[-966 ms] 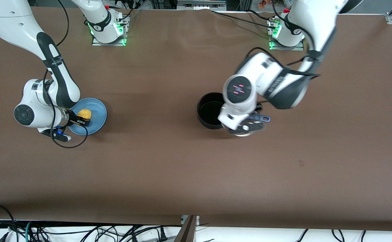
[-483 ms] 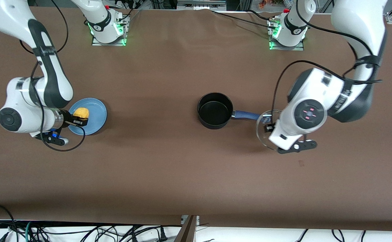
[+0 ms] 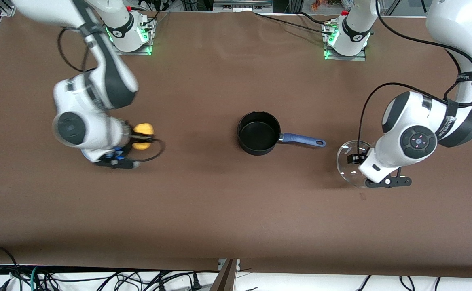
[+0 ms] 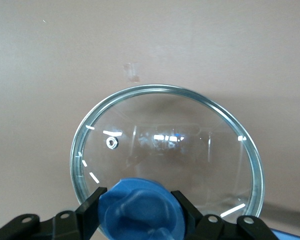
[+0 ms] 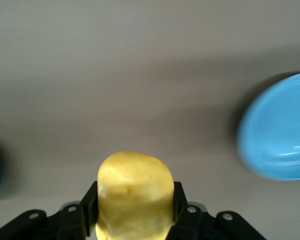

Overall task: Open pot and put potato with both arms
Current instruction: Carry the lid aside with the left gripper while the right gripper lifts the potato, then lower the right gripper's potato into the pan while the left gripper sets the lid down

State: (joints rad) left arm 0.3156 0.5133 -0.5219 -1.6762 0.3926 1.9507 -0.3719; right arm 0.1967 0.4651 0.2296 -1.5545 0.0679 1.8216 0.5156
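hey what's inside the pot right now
Nothing: the pot stands open and only its bare black bottom shows. The right gripper holds the potato over the table; the left gripper holds the glass lid by its knob.

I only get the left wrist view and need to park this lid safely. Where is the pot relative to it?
Observer: The pot stands mid-table with no cover. The lid in the left hand is clear of it, over bare table off the tip of the blue handle.
Operator: Anything in the pot yet?
Observer: No, its black inside shows empty.
Operator: Where is the potato, then?
Observer: The potato is gripped in the right hand, over the table toward the right arm's end, not over the pot.
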